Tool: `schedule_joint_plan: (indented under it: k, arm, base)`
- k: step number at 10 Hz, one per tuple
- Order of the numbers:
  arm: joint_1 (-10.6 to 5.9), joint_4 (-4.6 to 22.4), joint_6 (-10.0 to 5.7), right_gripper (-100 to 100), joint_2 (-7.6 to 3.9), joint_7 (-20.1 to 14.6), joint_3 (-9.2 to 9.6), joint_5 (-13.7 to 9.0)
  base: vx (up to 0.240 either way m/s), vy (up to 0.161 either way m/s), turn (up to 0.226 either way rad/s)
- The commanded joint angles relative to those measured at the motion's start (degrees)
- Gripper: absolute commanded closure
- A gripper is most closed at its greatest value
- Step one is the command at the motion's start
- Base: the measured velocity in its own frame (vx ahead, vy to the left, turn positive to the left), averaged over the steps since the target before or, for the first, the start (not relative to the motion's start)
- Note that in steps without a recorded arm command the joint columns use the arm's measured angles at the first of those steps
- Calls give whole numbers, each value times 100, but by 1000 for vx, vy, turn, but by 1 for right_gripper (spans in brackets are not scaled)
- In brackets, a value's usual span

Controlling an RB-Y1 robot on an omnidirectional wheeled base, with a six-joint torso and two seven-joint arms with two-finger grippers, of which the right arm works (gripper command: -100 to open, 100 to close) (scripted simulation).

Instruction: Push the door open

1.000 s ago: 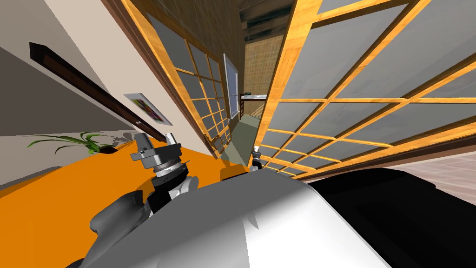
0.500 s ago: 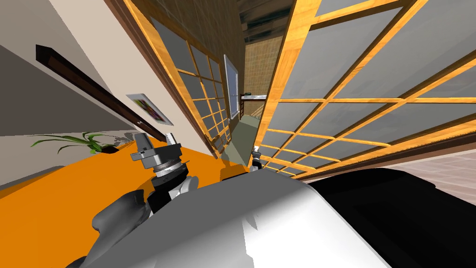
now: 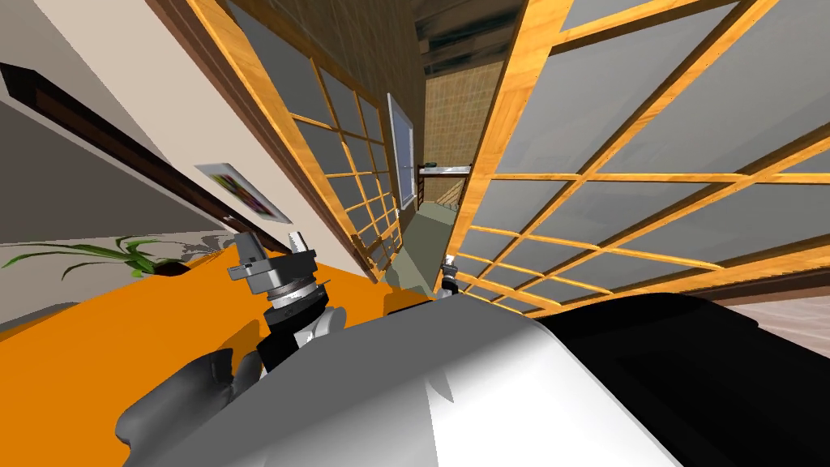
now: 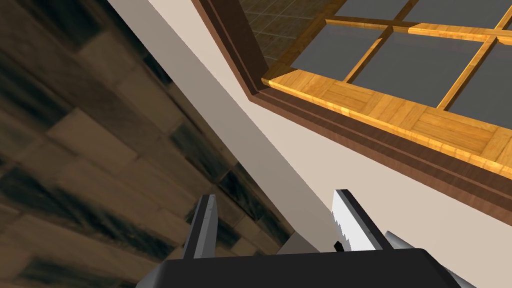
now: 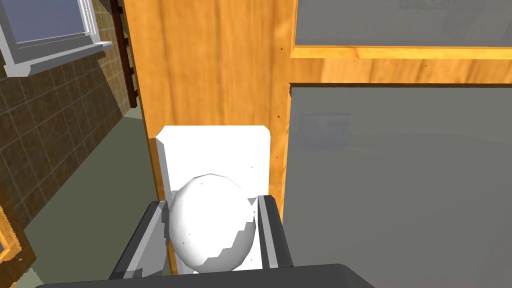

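- Right gripper (image 5: 211, 202) is clamped on knob (image 5: 210, 227), one finger pressing each side; knob sits on a white plate (image 5: 215, 145) at the door's edge
- Door (image 3: 519, 122): wood frame w/ grey panes, ahead & to my right, already ajar. The gap (image 3: 429, 235) by its free edge shows a tiled room w/ a window (image 3: 401, 154)
- Left gripper (image 4: 275, 196): fingers apart, holding nothing, raised over orange surface (image 3: 97, 340) near wall (image 3: 146, 105), well apart from door
- Step, as I judge it: grip made, so this is the push phase; door only partly open
- Next move calls for pushing fwd through the knob along the door's swing arc, base prob. following so the arm doesn't overreach
- Grip must be firm, as the round knob could slip; mind left arm vs paned frame (image 3: 324, 146) on that side
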Motion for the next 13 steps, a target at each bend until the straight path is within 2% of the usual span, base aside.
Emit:
schedule_joint_plan:
  k: [1,7,8,13]
  arm:
    - [-25,-6,-34,100,-30,43,-103,-72]
    - [-40,52,-101,100,-133,127,-508,-402]
    - [-40,52,-101,100,-133,127,-508,-402]
    - [-55,108,-164,100,-225,207,-893,-716]
  base:
    - [233,-44,-54]
    - [199,-39,-57]
    - [141,-31,-25]
    - [198,-37,-70]
